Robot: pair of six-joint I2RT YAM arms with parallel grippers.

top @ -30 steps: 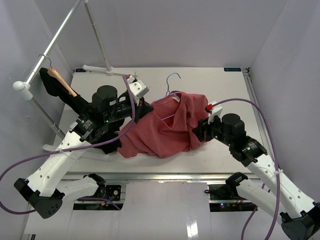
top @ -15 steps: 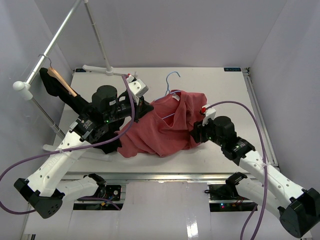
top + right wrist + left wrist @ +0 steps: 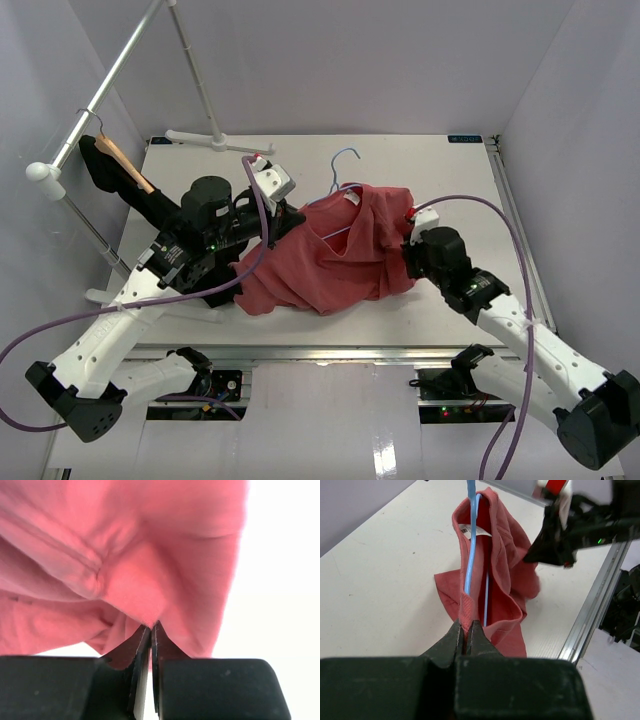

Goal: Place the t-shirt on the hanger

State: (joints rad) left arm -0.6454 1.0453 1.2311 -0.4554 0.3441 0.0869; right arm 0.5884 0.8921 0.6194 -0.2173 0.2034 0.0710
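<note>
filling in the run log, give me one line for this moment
left end effector: shut on t-shirt | right end effector: shut on t-shirt | hanger: partly inside t-shirt | t-shirt: held up by both end effectors

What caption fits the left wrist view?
Left pincer shut on t-shirt edge; light-blue hanger partly inside the cloth.

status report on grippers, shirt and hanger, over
Left gripper shut on salmon-red cloth t-shirt edge. Right gripper shut on a fold opposite. Light-blue wire hanger partly inside shirt, hook out. Nothing seen blocking.
</note>
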